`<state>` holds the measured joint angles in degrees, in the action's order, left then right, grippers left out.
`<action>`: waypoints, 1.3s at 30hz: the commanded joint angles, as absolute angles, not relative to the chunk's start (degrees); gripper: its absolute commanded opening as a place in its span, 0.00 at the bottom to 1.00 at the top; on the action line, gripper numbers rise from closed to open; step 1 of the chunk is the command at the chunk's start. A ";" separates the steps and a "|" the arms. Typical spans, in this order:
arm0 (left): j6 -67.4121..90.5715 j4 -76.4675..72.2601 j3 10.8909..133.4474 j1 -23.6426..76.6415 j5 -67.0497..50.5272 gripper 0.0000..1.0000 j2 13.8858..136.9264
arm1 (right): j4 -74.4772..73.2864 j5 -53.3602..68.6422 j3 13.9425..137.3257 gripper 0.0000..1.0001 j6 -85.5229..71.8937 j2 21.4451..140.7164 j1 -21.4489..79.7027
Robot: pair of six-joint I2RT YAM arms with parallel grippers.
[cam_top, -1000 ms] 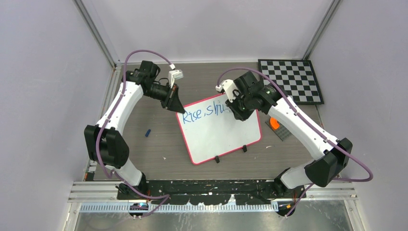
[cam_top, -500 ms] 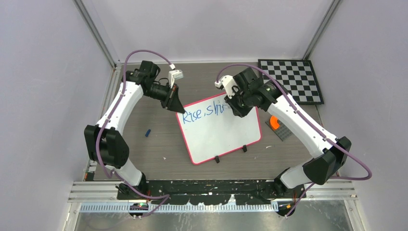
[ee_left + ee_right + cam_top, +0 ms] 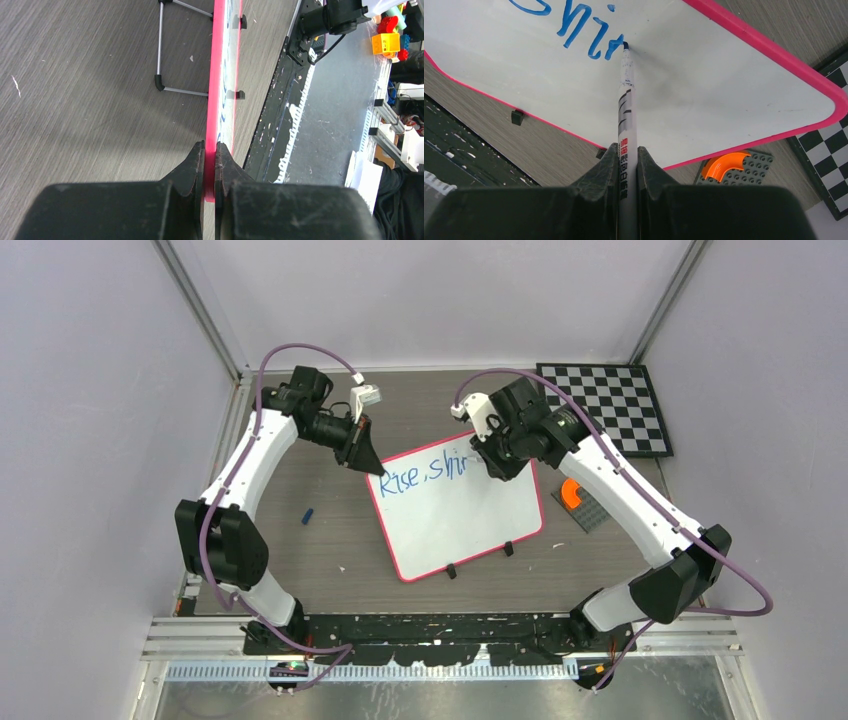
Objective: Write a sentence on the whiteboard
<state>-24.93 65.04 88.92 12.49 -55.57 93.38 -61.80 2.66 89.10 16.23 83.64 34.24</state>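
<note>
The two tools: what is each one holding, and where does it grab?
Left tool pinches the whiteboard by its pink rim at a corner. Right tool grips the marker by its barrel.

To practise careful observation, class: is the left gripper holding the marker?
No, the left gripper is clamped on the pink rim of the whiteboard.

Right gripper (image 3: 627,149), with its marker (image 3: 626,95), has shifted toward 12 o'clock across the whiteboard (image 3: 460,525). Its wrist now lies nearer the board's far edge. The orange piece (image 3: 571,495) at 3 o'clock is more exposed.
</note>
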 commanded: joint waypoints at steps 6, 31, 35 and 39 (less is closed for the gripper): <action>-26.61 63.84 88.29 12.66 -51.32 0.00 93.22 | -59.50 1.05 86.24 0.00 15.73 81.47 33.37; -26.28 63.55 88.24 12.75 -51.78 0.00 92.96 | -60.42 2.70 89.43 0.00 14.84 79.96 33.37; -26.29 63.50 88.07 12.75 -51.75 0.00 92.82 | -60.29 2.18 88.35 0.00 15.03 80.33 33.40; -26.28 63.46 87.91 12.74 -51.77 0.00 92.71 | -59.33 1.19 86.88 0.00 15.07 80.52 33.33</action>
